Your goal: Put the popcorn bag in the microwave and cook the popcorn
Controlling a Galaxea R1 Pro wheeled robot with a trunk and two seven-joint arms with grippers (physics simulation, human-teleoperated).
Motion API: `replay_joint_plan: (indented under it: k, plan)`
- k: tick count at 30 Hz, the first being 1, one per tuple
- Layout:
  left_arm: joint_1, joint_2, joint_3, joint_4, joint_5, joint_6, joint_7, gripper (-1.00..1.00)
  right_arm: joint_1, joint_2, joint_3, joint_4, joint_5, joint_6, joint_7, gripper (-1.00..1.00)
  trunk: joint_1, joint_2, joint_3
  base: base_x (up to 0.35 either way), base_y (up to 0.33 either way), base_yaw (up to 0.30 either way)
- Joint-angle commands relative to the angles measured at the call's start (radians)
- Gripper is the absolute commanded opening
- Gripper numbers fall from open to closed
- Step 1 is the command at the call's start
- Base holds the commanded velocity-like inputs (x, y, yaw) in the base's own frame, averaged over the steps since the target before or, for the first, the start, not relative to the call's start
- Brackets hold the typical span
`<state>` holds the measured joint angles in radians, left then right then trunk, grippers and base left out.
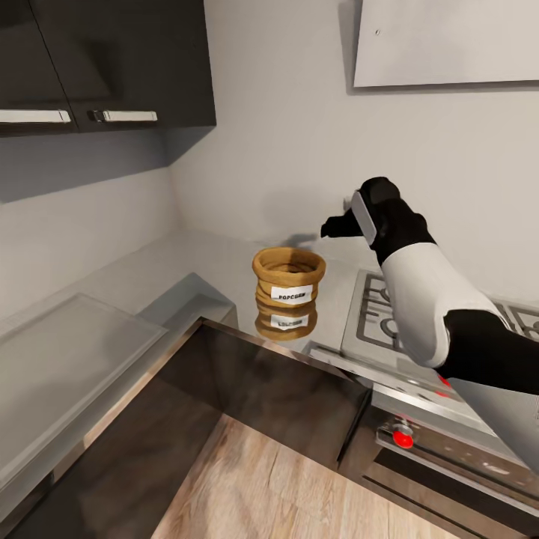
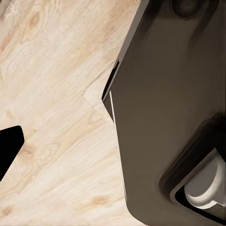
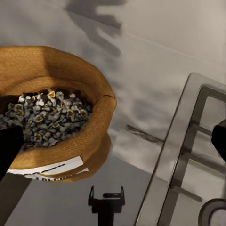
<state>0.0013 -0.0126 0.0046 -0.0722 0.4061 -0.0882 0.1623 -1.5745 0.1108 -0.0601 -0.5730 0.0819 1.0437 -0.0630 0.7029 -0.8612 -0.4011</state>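
Kitchen, one: grey walls, dark glossy cabinets, light wood floor (image 1: 247, 486).

Countertop (image 1: 112, 292), one: glossy grey slab, mirror-like, running from 9 o'clock to the centre of the head view and meeting the wall in a corner.

Wall cabinets (image 1: 105, 60), two doors counted, at 11 o'clock: dark, flat-fronted, each with one pale bar handle.

Range hood (image 1: 449, 41), one, at 1 o'clock: flat pale grey panel.

Gas hob (image 1: 374, 314), one, at 3 o'clock: steel surround with dark grates; two red knobs (image 1: 403, 438) show on the front below it.

Right arm (image 1: 427, 299), one: white shell with black joints, reaching in from 4 o'clock toward the centre.

Right gripper (image 1: 333, 227), one: black, held above the countertop at about 2 o'clock of the sack, apart from it. In its wrist view dark finger tips sit at opposite edges of the picture, so the jaws stand wide apart, holding nothing.

Popcorn bag (image 1: 288, 278), one: squat tan-brown sack, coarse woven look, rolled rim, standing upright on the countertop at the centre of the head view, just beside the hob's edge. One white label reads "POPCORN"; its reflection lies on the slab beneath.

Popcorn (image 3: 47, 117), one heap: small pale kernels with dark specks, inside the open sack.

Left gripper: one dark tip (image 2: 9, 146) shows over the wood floor; whether it is spread or closed cannot be told.
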Motion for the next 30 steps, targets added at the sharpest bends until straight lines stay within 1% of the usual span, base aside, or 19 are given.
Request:
replay_joint_plan:
  k: [1, 5, 10, 16, 26, 30]
  plan:
    - [0.0, -0.001, 0.001, -0.001, 0.005, -0.002, 0.003, 1.0, -0.002, 0.004, -0.006, 0.003, 0.011, 0.003, 0.003, 1.0, 0.0, -0.001, -0.001, 0.0, 0.0, 0.0]
    - [0.0, -0.001, 0.003, -0.003, 0.008, -0.002, 0.002, 1.0, -0.004, 0.007, -0.006, 0.007, 0.007, 0.003, 0.002, 1.0, 0.0, -0.001, -0.001, 0.0, 0.0, 0.0]
    - [0.0, -0.001, 0.009, -0.002, 0.012, -0.002, 0.005, 1.0, -0.004, 0.003, -0.006, 0.007, 0.006, 0.003, 0.002, 1.0, 0.0, -0.001, -0.001, 0.0, 0.0, 0.0]
    - [0.0, -0.007, 0.007, -0.001, 0.008, 0.0, 0.003, 1.0, -0.004, 0.0, -0.006, 0.007, 0.011, 0.003, 0.002, 1.0, 0.0, -0.001, -0.001, 0.008, -0.001, 0.0]
    - [0.0, -0.009, 0.0, -0.001, 0.0, 0.001, 0.002, 1.0, -0.004, -0.002, -0.006, 0.007, 0.013, 0.003, 0.001, 1.0, 0.0, -0.001, -0.001, 0.215, -0.139, 0.0]
    - [0.0, -0.009, 0.0, -0.001, 0.001, 0.001, 0.002, 1.0, -0.004, 0.002, -0.004, 0.007, 0.017, 0.003, 0.0, 1.0, 0.0, -0.001, -0.001, 0.248, -0.161, 0.0]
